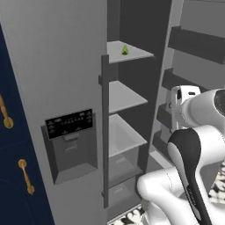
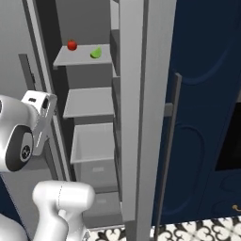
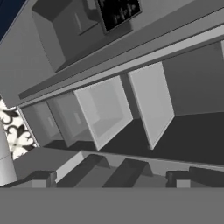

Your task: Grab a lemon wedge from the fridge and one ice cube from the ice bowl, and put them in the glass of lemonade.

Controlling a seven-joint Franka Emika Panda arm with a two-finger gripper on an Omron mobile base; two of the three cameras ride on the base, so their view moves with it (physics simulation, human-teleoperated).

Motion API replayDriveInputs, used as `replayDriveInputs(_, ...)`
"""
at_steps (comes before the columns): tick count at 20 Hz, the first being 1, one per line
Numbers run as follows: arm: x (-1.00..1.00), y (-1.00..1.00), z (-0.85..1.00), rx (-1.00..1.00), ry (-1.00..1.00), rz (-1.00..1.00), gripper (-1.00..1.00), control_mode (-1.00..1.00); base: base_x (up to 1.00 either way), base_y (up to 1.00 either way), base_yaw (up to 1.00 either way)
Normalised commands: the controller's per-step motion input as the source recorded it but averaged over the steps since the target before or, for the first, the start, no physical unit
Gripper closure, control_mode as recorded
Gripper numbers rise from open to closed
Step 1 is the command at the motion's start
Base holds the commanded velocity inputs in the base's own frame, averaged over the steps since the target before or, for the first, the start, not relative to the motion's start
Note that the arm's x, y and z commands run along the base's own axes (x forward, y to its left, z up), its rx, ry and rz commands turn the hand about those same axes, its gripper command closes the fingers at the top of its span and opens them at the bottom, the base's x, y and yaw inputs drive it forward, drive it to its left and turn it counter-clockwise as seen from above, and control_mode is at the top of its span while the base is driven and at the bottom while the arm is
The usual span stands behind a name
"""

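- The white robot arm [image 1: 189,176] stands nearest to the cameras, in front of the fridge [image 1: 52,79]. Its elbow is bent and its upper part reaches toward the open side of the fridge.
- The gripper [image 3: 109,181] looks into the fridge from a rolled angle. Its two dark finger tips [image 3: 41,178] stand far apart at the bottom of the hand view, so the jaws are spread wide and nothing is between them.
- One fridge door is closed; it carries the black dispenser panel [image 1: 70,123] with a grey recess under it. A long dark upright handle [image 1: 105,132] runs along the edge of this door.
- The other door [image 2: 141,113] is swung out, and its inner side holds dark racks [image 1: 193,44].
- Inside the fridge, low down, there are pale drawers [image 1: 125,140]; above them is a flat shelf [image 1: 125,96], and above that the top shelf [image 1: 132,52].
- The lemon wedge [image 1: 125,50] lies on the top shelf, near its front edge. It is small and yellow-green, and it is well above the arm.
- On the same shelf, farther in, there is a small red fruit [image 2: 71,45], near the wedge but apart from it.
- Navy cabinets with brass handles [image 1: 25,176] stand beside the fridge.
- The floor [image 2: 197,230] has a black and white pattern.
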Motion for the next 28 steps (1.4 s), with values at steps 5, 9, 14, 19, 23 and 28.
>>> replayDriveInputs(5,0.00,0.00,0.00,0.00,0.00,0.00,-1.00,1.00,0.42,0.00,0.00)
replayDriveInputs(9,0.01,0.00,0.00,0.00,0.00,0.00,-1.00,-1.00,0.09,0.00,0.00)
replayDriveInputs(14,0.00,0.00,0.00,0.01,-0.06,-0.03,-1.00,-1.00,0.00,0.00,0.00)
replayDriveInputs(19,-0.06,0.00,0.15,0.19,-0.14,-0.17,-1.00,-1.00,0.00,0.00,0.00)
replayDriveInputs(23,-0.10,0.00,0.12,0.34,-0.13,-0.20,-1.00,-1.00,0.00,0.00,0.00)
replayDriveInputs(28,-0.28,-0.02,0.13,0.45,-0.03,-0.22,-1.00,-1.00,0.00,0.00,0.00)
